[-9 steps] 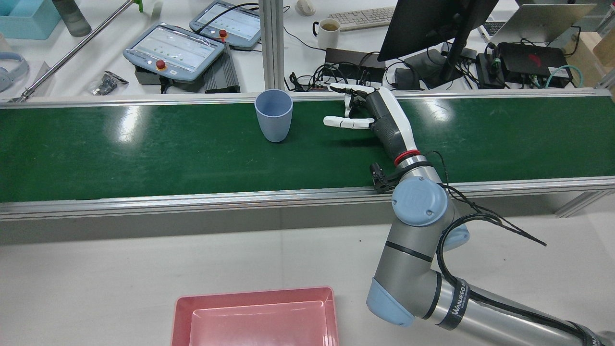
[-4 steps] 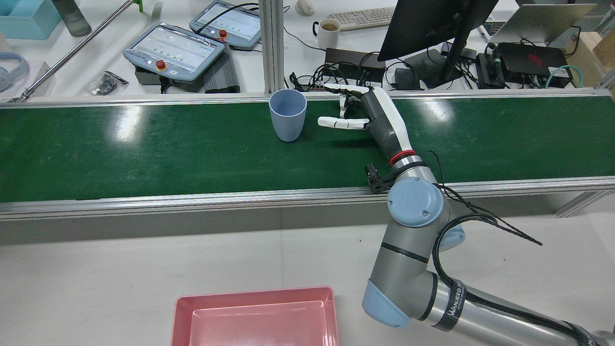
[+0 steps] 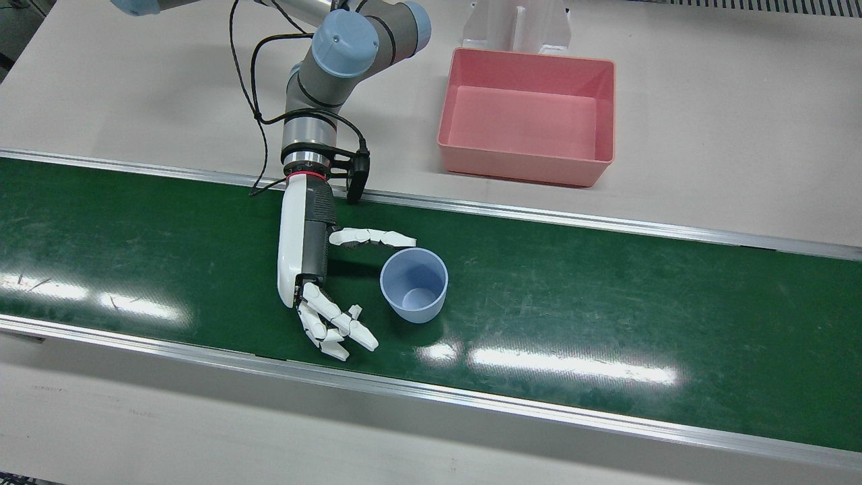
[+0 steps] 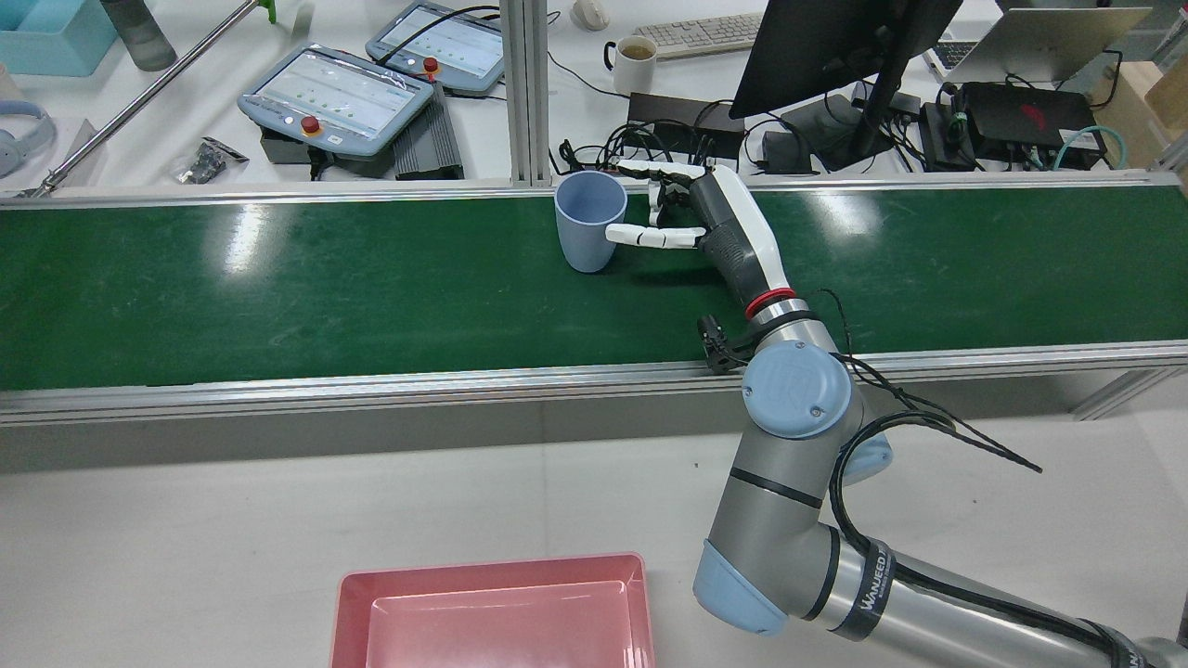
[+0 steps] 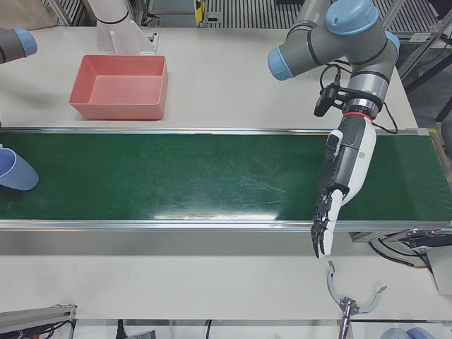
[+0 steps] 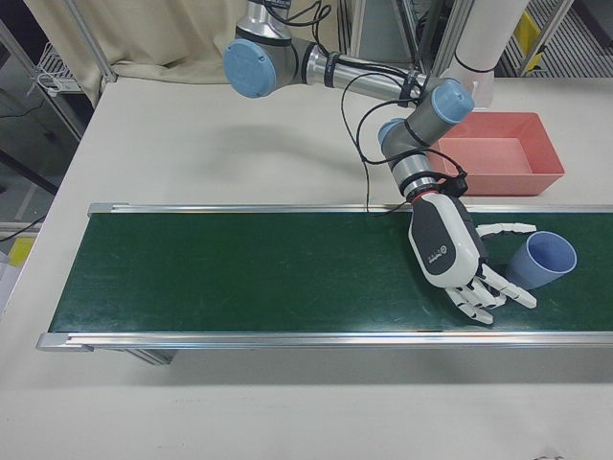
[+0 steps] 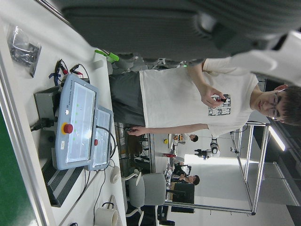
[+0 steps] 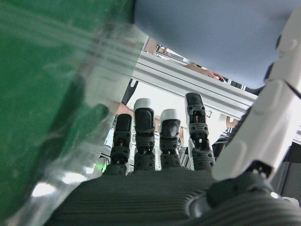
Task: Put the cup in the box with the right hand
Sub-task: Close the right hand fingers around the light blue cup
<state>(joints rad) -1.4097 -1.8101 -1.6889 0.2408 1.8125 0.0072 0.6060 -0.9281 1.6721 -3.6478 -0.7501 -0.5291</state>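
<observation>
A blue-grey cup (image 3: 413, 284) (image 4: 589, 223) (image 6: 541, 261) stands upright on the green belt (image 3: 606, 323); it also shows at the edge of the left-front view (image 5: 14, 169). My right hand (image 3: 316, 269) (image 4: 705, 218) (image 6: 450, 249) lies low over the belt beside the cup, open, its fingers (image 3: 337, 327) spread. Its thumb tip reaches the cup's side; whether it touches I cannot tell. In the right hand view the cup (image 8: 211, 33) fills the top. The pink box (image 3: 525, 165) (image 4: 492, 571) stands off the belt and holds nothing. My left hand (image 5: 344, 166) hangs open over the belt's other end.
Aluminium rails (image 4: 371, 382) run along both long edges of the belt. Behind the far rail lie teach pendants (image 4: 339, 97), a mug (image 4: 636, 60), cables and a monitor (image 4: 835, 46). A person (image 7: 188, 99) stands beyond the belt.
In the rear view the cup has travelled right along the belt towards my right hand. The hand has shifted slightly left, and its thumb now reaches the cup.
</observation>
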